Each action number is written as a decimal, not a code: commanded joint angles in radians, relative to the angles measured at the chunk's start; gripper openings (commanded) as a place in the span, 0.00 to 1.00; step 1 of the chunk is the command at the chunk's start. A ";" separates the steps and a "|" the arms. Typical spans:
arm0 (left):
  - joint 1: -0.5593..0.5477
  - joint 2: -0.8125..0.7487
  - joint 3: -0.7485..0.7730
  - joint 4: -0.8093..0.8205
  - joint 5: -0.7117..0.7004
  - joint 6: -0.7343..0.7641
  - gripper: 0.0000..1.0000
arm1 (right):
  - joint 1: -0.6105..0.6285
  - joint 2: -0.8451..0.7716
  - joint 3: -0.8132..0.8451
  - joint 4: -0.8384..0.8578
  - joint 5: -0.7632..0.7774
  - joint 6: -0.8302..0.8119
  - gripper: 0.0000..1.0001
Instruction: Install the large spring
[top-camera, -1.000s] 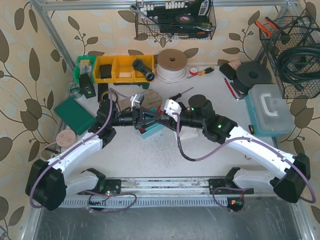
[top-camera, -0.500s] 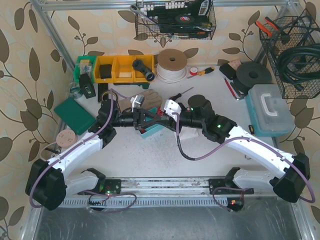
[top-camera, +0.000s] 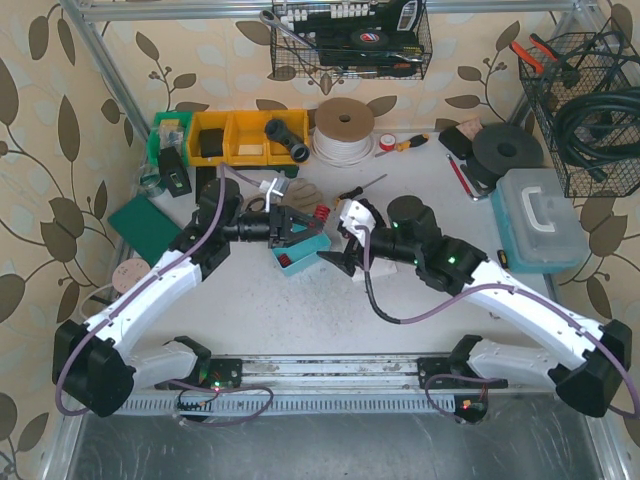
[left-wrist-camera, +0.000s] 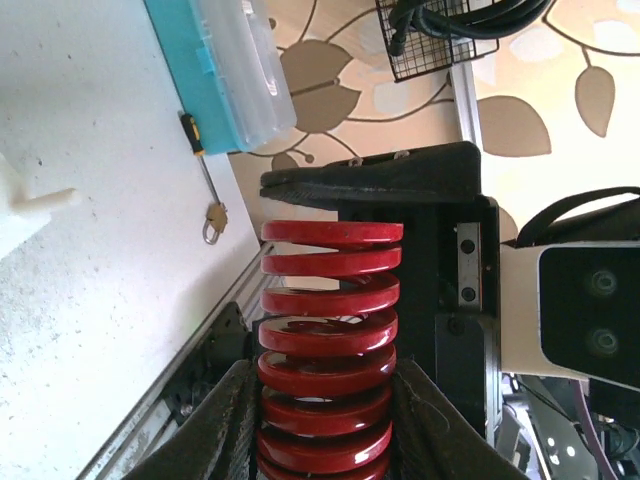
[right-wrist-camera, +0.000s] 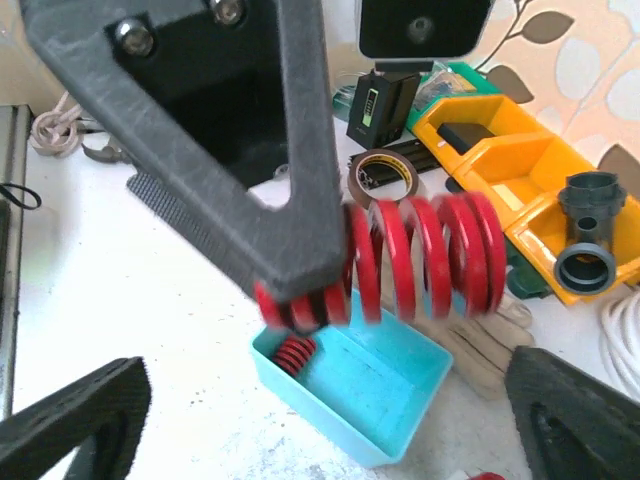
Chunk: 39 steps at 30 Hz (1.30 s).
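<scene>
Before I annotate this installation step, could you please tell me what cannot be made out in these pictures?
Left wrist: the large spring runs off the bottom edge; its lower end is unseen.
Right wrist: a finger of the left gripper covers the spring's near end.
Right wrist: the small spring in the teal tray is partly hidden by the tray wall.
All views: where the spring mounts cannot be told.
</scene>
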 joint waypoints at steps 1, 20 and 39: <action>0.010 -0.012 0.035 -0.026 -0.015 0.068 0.00 | 0.003 -0.060 -0.052 -0.044 0.055 0.006 1.00; 0.009 -0.088 0.075 -0.479 -0.229 0.463 0.00 | -0.089 -0.109 -0.005 -0.206 0.142 0.339 0.97; -0.261 -0.131 -0.121 -0.397 -0.723 0.588 0.00 | -0.412 0.185 0.256 -0.528 -0.436 0.756 0.91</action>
